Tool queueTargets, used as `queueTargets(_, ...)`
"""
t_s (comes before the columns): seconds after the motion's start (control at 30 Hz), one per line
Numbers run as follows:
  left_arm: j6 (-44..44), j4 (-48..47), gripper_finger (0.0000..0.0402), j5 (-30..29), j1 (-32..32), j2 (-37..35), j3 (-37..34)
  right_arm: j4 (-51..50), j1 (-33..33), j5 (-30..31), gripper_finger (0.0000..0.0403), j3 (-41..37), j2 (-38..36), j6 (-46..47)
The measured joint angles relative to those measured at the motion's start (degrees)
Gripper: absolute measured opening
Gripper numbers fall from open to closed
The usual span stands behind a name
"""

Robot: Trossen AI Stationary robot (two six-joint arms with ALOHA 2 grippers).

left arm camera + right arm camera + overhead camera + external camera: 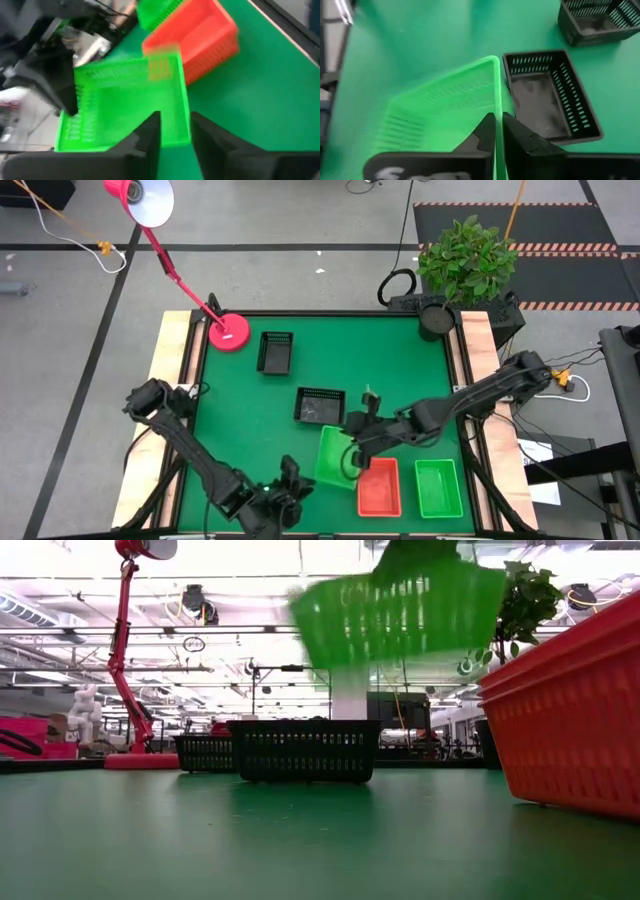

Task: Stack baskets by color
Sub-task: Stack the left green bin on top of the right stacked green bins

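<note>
Right gripper (pixel 498 131) pinching green basket (pixel 450 107) rim, lifted beside black basket (pixel 552 95); left gripper (pixel 175 131) slightly parted nearby.

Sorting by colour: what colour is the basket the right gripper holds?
Bright green basket, clearest in the right wrist view.

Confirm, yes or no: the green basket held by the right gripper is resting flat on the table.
No: in the low view the green basket hangs clear above the table.
</note>
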Motion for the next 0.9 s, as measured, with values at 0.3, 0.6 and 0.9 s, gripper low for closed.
queueTargets(0.3,0.6,5.7,0.0202,-7.1,-4.6,-0.1,0.0,-9.0,8.1,-0.1,0.0008,0.0,-10.2,4.4)
queueTargets(0.6,-11.3,3.4,0.0167,-8.6,-6.0,-0.1,0.0,-17.5,22.7,-1.7,0.0008,0.1,-17.7,15.7)
queueTargets(0.9,-13.1,3.6,0.0134,-7.6,-5.7,-0.1,0.0,-22.2,37.3,3.5,0.0008,0.1,-17.9,27.1)
